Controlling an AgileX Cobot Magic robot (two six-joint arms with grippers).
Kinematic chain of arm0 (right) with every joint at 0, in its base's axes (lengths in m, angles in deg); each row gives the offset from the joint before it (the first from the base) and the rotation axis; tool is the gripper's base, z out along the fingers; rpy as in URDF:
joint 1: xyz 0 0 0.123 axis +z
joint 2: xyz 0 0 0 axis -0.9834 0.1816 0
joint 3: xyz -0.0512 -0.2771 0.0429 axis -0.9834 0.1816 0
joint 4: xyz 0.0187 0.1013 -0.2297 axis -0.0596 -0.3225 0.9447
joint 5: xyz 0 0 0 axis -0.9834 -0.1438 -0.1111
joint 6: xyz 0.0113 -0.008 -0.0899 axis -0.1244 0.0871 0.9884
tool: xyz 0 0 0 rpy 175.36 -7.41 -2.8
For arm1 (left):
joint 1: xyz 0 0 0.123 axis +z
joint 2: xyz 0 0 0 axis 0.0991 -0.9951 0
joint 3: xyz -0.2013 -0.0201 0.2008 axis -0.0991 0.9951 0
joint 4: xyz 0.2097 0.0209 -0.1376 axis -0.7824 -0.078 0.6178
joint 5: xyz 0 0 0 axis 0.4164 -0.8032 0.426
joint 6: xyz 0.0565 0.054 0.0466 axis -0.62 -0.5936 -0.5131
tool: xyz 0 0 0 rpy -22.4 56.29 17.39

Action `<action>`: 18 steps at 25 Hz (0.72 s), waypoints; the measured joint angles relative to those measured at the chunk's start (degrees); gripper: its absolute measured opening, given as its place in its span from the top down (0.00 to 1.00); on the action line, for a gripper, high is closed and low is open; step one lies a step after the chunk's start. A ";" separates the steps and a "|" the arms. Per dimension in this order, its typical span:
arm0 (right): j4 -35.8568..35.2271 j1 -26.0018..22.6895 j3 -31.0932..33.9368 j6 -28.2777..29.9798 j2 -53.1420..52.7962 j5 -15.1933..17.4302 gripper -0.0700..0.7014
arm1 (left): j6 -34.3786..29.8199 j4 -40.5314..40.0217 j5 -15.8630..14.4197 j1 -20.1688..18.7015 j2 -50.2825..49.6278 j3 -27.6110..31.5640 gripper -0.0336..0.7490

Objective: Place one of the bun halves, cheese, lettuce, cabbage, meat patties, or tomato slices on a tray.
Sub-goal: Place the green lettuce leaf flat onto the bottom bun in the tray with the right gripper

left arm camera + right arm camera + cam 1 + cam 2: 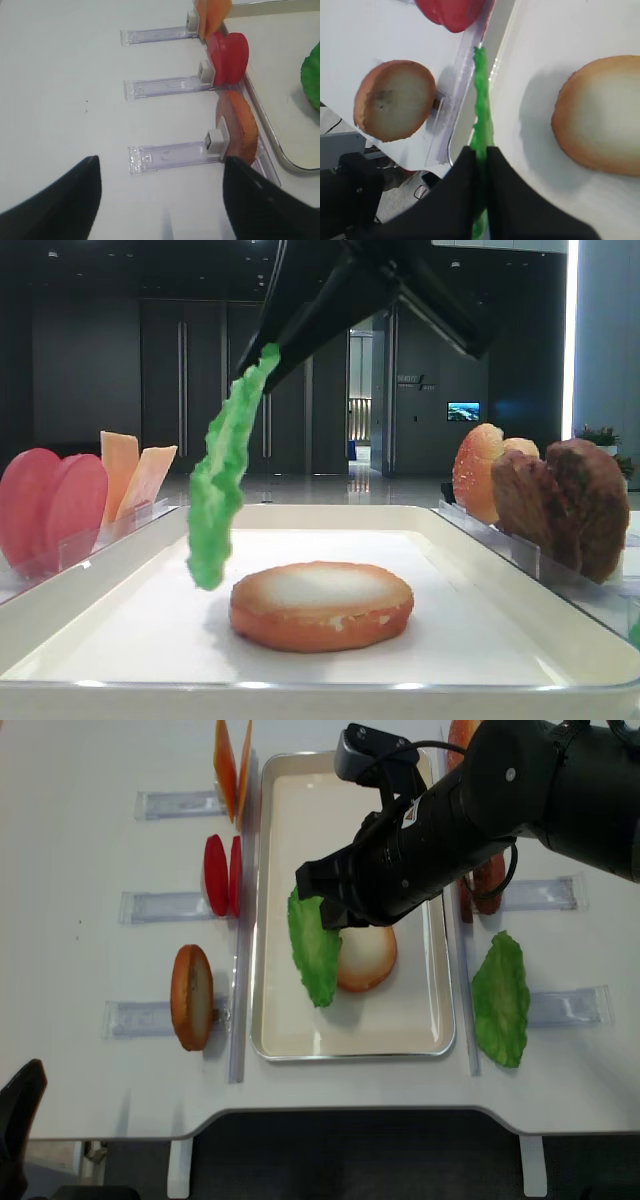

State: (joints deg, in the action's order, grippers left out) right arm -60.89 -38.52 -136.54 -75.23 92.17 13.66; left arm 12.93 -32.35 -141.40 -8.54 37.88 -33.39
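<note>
Right gripper (479,156) clamped shut on the top edge of a lettuce (313,948) leaf, reaching across from the right over the tray (272,1020). Leaf dangling edge-down, lower tip just above the white liner, left of the bun half (366,960) lying flat, pale face up, near the tray's middle. Whether tip touches liner: cannot tell. Shadow of leaf on liner beside the bun.

Left gripper (160,200) well above the table at the near left, fingers (60,200) spread wide, nothing between them.

Left of tray, on clear racks (172,152): cheese (232,765) slices far, tomato slices (222,875) in the middle, second bun half (190,996) upright, near. Right of tray: second lettuce leaf (500,998) propped up on a clear rack; meat patties (560,505) standing in a rack with another bun (478,472) behind, farther off.
</note>
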 joint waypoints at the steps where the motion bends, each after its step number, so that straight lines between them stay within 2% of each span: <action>1: -0.52 -0.58 0.00 0.83 0.36 0.05 0.88 | 0.00 0.00 0.00 0.00 0.00 0.00 0.22; 6: -2.49 -2.85 0.00 4.56 1.35 0.53 0.88 | 0.00 0.00 0.00 0.00 0.00 0.00 0.22; 18: -3.26 -3.86 0.00 7.47 4.87 0.54 0.88 | 0.00 0.00 0.00 0.00 0.00 0.00 0.22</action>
State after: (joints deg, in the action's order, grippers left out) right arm -64.14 -42.37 -136.54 -67.76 97.04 14.20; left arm 12.93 -32.35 -141.40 -8.54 37.88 -33.39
